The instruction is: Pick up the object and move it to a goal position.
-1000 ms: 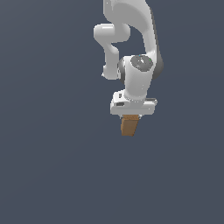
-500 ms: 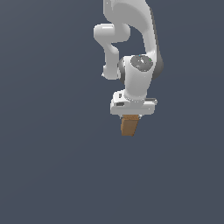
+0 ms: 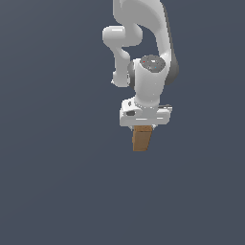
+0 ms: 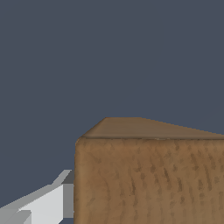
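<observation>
The white arm [image 3: 143,43] fills the upper middle of the exterior view, folding down from the top edge through a rounded elbow to a thick wrist with a grey speckled cap. Behind it everything is one flat dark grey-blue field; whether that is a bench surface or plain background cannot be told.

Below the wrist sits the hand [image 3: 142,128], a broad white body set crosswise, wider than what it carries. It is clenched on the object [image 3: 141,139], a tan-brown wood-textured block that hangs straight down from the middle of the hand, its upper end tucked up under the hand's body and its lower end free, touching nothing else.

In the wrist view the object [image 4: 148,179] looms close, one grained face and a narrow slanting face showing. One pale grey finger [image 4: 48,202] lies against the block's side; the opposite finger is hidden by the block.
</observation>
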Available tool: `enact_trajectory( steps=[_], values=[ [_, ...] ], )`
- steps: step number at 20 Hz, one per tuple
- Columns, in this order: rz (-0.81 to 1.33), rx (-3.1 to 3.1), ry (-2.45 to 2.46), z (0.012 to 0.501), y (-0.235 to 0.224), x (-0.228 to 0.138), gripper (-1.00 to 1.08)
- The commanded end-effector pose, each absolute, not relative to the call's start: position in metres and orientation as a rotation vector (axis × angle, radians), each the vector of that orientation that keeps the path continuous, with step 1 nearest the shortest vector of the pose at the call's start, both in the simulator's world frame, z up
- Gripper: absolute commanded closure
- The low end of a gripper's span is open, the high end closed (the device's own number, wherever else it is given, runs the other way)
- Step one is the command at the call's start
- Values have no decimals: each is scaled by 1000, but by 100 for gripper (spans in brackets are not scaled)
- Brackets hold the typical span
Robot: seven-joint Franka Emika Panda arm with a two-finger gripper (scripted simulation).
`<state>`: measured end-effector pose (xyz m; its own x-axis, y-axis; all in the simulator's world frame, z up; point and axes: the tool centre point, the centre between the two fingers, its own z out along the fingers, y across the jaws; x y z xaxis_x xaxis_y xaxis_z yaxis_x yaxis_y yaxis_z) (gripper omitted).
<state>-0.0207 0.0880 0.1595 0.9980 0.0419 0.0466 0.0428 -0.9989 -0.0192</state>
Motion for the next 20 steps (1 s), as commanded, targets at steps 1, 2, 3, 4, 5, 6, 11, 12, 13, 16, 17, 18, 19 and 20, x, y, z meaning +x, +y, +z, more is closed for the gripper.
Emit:
enact_trajectory(
  steps=[1,2,3,4,5,6,11,12,13,16,17,18,19,20],
  values=[
    [-131,-3106,-100,175,86,-10,108],
    [-151,-3100,-116,180,86,-6,108],
    [-172,-3093,-133,185,85,-3,108],
    [-194,-3086,-151,191,84,1,108],
    [-216,-3078,-170,197,83,5,108],
    [-240,-3069,-189,203,82,9,108],
    [-363,-3017,-289,236,78,29,108],
    [-387,-3006,-309,243,78,33,108],
    [-410,-2995,-327,250,77,36,108],
    [-476,-2961,-381,269,75,46,108],
    [-497,-2949,-399,276,74,49,108],
    [-518,-2937,-416,282,74,52,108],
    [-539,-2925,-433,289,73,54,108],
    [-559,-2913,-449,295,73,57,108]
  ],
)
